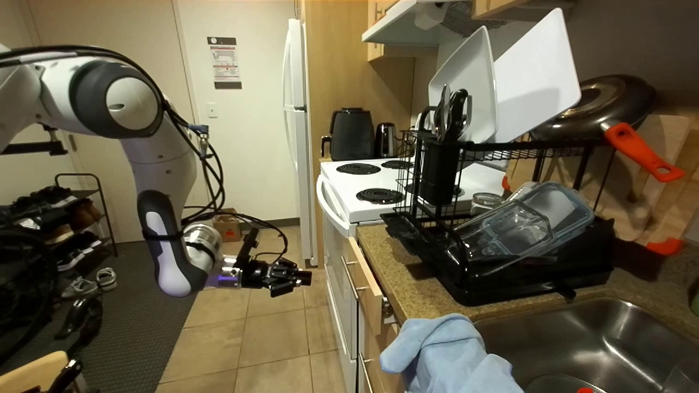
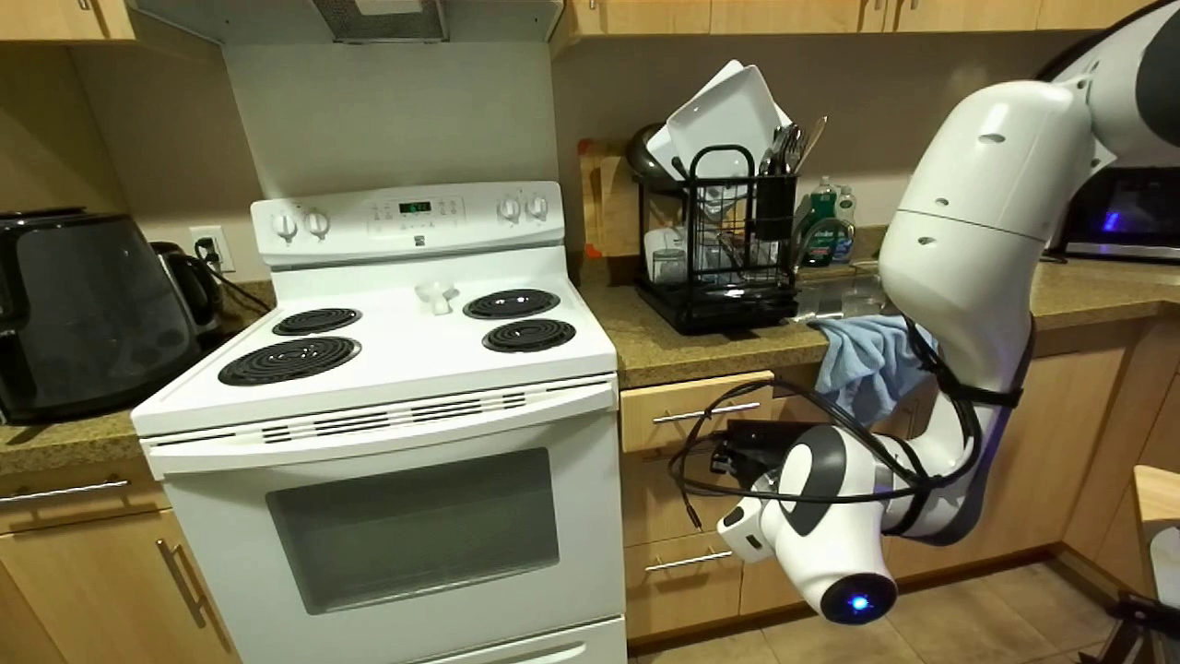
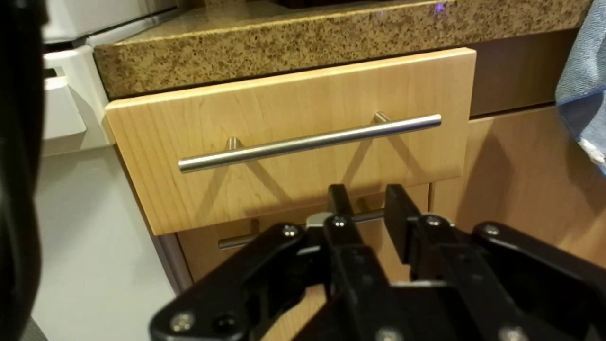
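Basically, black two-finger gripper (image 3: 366,201) hangs in front of light-wood upper drawer front (image 3: 307,168), fingertips (image 3: 337,199) parted by a modest gap, i.e. spread partway; nothing held, no contact seen. Drawer sits just right of white coil-burner stove (image 2: 415,355), under brown speckled stone counter (image 3: 284,49). In an exterior view it's partly out, w/ metal hardware (image 1: 387,310) exposed behind its face, & gripper stands apart from it. Straight brushed-metal bar handle (image 3: 310,142) runs across the drawer, slightly slanted in wrist view; fingertips show below it, toward its right half. Lower drawer's bar handle (image 3: 236,242) shows beyond them, partly hidden by the fingers; exact dist. unclear, but doesn't look gripped. Light-blue cloth (image 1: 453,355) drapes over counter edge to the right, by stainless sink (image 1: 573,333); black wire dish rack (image 1: 535,286) stands on counter on drawer's far side. Step, my read: pre-contact, gripper roughly facing drawer but low vs. the upper bar. Next move, as I judge it: taking that bar would call for a lift & prob. a roll so fingers can straddle it, since they're side by side & bar runs crosswise; a wider spread may help too. Drawer's bottom edge could snag fingertips on the way up.
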`<state>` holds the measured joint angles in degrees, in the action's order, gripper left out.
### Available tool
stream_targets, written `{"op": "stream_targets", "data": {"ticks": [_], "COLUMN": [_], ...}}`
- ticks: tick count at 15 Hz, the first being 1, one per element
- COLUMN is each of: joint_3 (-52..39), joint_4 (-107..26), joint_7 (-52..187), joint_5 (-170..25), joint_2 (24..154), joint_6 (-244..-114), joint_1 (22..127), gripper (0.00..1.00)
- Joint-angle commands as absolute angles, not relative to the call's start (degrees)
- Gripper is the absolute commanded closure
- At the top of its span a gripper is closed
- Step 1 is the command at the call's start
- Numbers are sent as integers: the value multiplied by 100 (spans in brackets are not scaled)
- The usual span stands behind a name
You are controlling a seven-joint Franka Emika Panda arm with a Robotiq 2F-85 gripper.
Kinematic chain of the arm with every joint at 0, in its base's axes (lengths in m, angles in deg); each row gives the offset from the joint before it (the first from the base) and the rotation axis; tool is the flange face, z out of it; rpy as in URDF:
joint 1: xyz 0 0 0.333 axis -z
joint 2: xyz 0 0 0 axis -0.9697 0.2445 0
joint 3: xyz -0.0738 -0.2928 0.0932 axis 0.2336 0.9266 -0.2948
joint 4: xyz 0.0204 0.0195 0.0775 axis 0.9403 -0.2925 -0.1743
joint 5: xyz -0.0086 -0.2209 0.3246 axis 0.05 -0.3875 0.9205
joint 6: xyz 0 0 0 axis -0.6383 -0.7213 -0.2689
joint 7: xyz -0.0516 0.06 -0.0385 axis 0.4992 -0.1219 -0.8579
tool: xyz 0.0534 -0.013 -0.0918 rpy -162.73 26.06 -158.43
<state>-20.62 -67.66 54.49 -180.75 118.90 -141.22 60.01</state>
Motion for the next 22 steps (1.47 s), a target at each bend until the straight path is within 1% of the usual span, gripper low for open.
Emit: {"op": "stream_targets", "data": {"ticks": [1, 2, 3, 4, 8, 9, 10, 11, 12, 13, 14, 20, 22], "joint_3": [-2110, -2109, -2109, -2109, -2103, -2100, -2093, -2085, -2072, -2068, -2060, -1851, -1774], "joint_4": [-6748, -6732, -6720, -6713, -6684, -6675, -6665, -6649, -6635, -6619, -6600, -6621, -6620], "joint_7": [5436, 5436, 5436, 5436, 5451, 5457, 5460, 5457, 5447, 5444, 5432, 5349, 5387], "joint_5": [-18090, -18090, -18090, -18090, -18150, -18165, -18179, -18186, -18205, -18205, -18207, -18635, -18825], "joint_2": [11910, 11925, 11939, 11948, 12063, 12110, 12160, 12222, 12283, 12336, 12397, 12736, 12854], "joint_6": [-14090, -14089, -14089, -14089, -14107, -14122, -14125, -14130, -14125, -14125, -14122, -14016, -14045], "joint_1": [6042, 6039, 6037, 6036, 6018, 6022, 6022, 6028, 6026, 6029, 6029, 5965, 6021], "gripper": [46, 66, 60, 28, 3, 18, 43, 43, 45, 50, 58, 97, 100]}}
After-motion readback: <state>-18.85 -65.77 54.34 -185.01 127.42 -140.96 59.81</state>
